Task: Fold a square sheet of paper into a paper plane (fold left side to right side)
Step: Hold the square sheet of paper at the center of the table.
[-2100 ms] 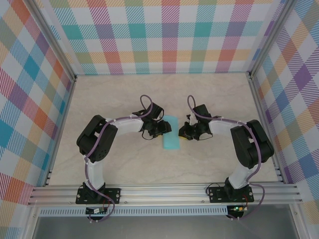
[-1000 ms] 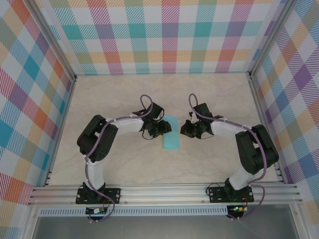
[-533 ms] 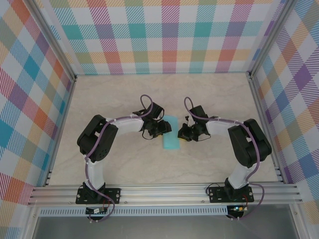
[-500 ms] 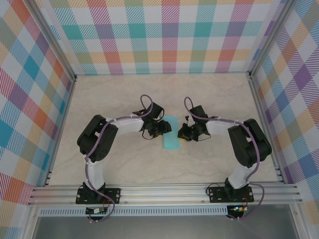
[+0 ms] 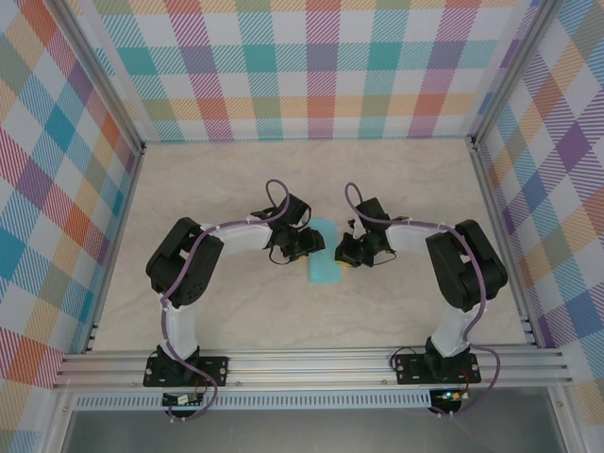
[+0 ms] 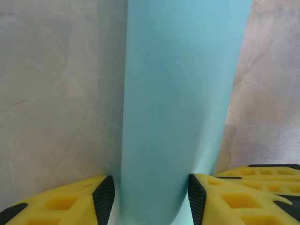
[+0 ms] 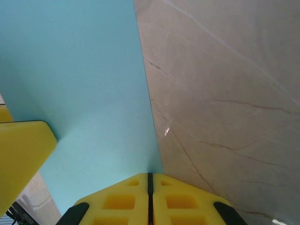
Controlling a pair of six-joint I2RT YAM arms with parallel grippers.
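Observation:
The square sheet of paper [image 5: 326,259] lies folded into a narrow teal strip in the middle of the table. My left gripper [image 5: 309,247] is at the strip's left side. In the left wrist view its black pads [image 6: 104,197] stand apart, and the paper [image 6: 180,93] runs between them, flat on the table. My right gripper [image 5: 346,255] is shut. Its joined yellow tips [image 7: 150,177] rest at the right long edge of the paper [image 7: 79,84]. At the far left of the right wrist view a yellow finger [image 7: 21,150] of the left gripper shows.
The pale marbled tabletop [image 5: 236,189] is bare all round the paper. Checkered walls with metal posts [image 5: 113,113] close in the left, back and right. An aluminium rail [image 5: 302,363] with both arm bases runs along the near edge.
My right gripper has shifted a little to the left, closer against the paper's right edge, and its arm's elbow has swung. The left gripper and the paper have stayed put.

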